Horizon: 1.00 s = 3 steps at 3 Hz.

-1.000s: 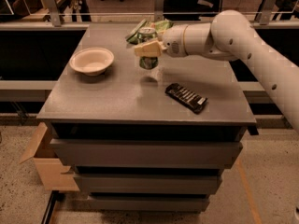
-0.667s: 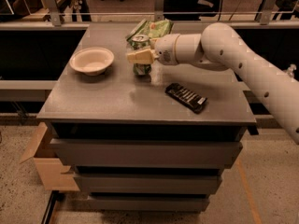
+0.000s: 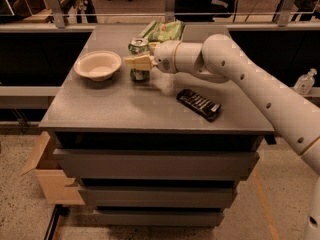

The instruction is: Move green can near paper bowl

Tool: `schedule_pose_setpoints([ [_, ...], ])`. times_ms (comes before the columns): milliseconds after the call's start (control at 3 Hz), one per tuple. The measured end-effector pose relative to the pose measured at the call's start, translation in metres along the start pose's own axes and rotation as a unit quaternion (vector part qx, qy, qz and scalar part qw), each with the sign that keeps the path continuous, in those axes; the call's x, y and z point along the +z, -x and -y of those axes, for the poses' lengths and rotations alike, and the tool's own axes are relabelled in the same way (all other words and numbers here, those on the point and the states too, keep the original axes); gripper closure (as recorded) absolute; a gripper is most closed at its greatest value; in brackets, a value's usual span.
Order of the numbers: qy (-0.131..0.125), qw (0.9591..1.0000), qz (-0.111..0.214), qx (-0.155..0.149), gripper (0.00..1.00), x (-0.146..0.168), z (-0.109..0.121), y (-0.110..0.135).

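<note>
One white arm (image 3: pixel 240 69) reaches in from the right over the grey cabinet top (image 3: pixel 125 109). Its gripper (image 3: pixel 137 62) sits right at the green can (image 3: pixel 138 46), with the fingers (image 3: pixel 132 62) clamped on the can's middle. The can's upright, just to the right of the paper bowl (image 3: pixel 98 65), close but not touching it. Can't tell if its base is actually resting on the surface. A crinkly green snack bag (image 3: pixel 165 30) lies behind the can, a dark wrapped bar (image 3: pixel 199 104) is toward the front right, and a cardboard box (image 3: pixel 47 176) sits on the floor at the left.
</note>
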<state>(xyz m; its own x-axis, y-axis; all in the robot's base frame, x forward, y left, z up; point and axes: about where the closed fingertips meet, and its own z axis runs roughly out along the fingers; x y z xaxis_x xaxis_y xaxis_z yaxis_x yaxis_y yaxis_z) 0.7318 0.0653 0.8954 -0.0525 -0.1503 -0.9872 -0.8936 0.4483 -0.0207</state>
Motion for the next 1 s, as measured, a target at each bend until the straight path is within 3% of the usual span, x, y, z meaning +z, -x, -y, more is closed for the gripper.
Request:
schedule_pose_setpoints([
  [667,0.008,0.9999,-0.004,-0.006,1.0,0.0092,-0.0065,-0.0021],
  [1000,0.011,0.9999,-0.004,-0.006,0.83,0.0115,-0.0084,-0.002],
])
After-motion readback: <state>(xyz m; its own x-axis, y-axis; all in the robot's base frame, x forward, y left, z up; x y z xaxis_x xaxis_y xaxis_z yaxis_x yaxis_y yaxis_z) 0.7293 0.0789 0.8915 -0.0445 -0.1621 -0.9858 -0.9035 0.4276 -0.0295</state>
